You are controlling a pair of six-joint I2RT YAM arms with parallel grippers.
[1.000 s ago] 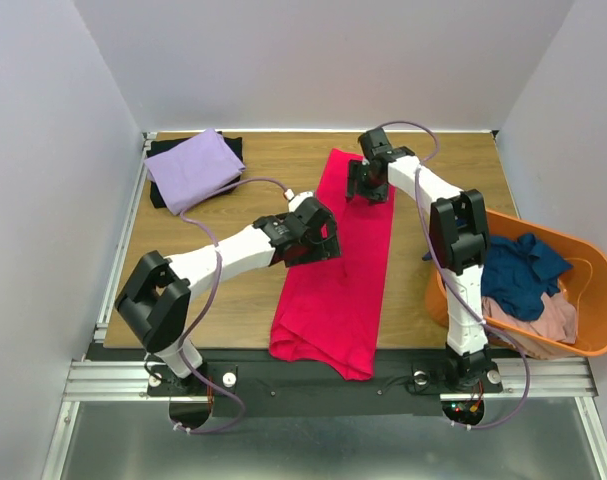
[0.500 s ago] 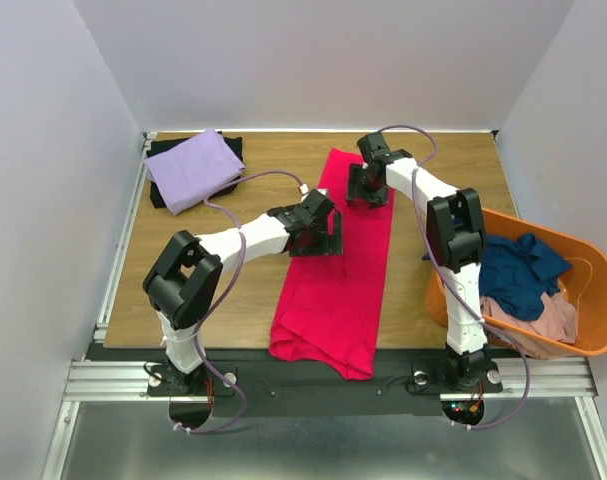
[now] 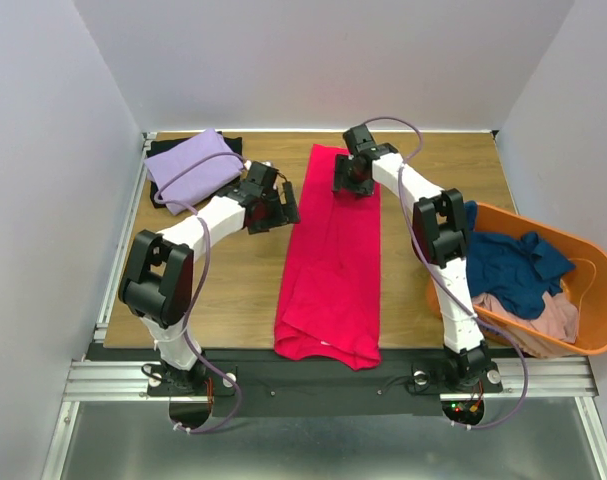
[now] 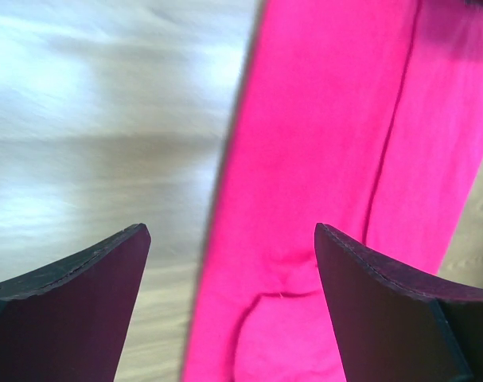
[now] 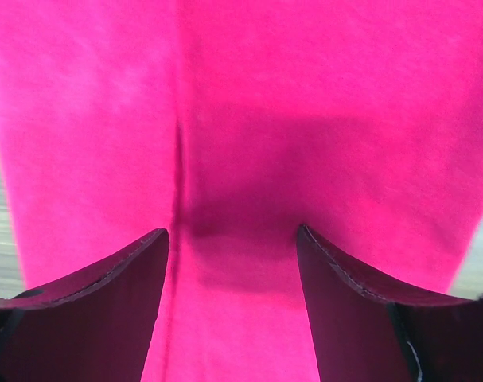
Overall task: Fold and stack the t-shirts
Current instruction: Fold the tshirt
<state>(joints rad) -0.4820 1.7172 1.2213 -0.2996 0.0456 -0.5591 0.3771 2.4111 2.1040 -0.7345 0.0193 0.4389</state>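
A crimson-pink t-shirt (image 3: pixel 333 270) lies on the wooden table (image 3: pixel 233 290) as a long narrow strip running from far to near. My left gripper (image 3: pixel 283 207) hovers open at the strip's far left edge; in the left wrist view the cloth edge (image 4: pixel 321 159) runs between the spread fingers (image 4: pixel 82 302), with bare wood beside it. My right gripper (image 3: pixel 346 180) stands open over the strip's far end, and flat pink cloth (image 5: pixel 241 95) fills the right wrist view. A folded lavender t-shirt (image 3: pixel 193 168) rests on a black one (image 3: pixel 161 148) at the far left.
An orange tub (image 3: pixel 593 345) at the right edge holds a navy shirt (image 3: pixel 513 265) and a dusty pink one (image 3: pixel 543 320). White walls close in the table on three sides. The near end of the pink strip reaches the table's front edge.
My left arm has swung from above the middle of the pink shirt to its far left edge. The strip now lies straighter and further left. My right gripper has shifted slightly left.
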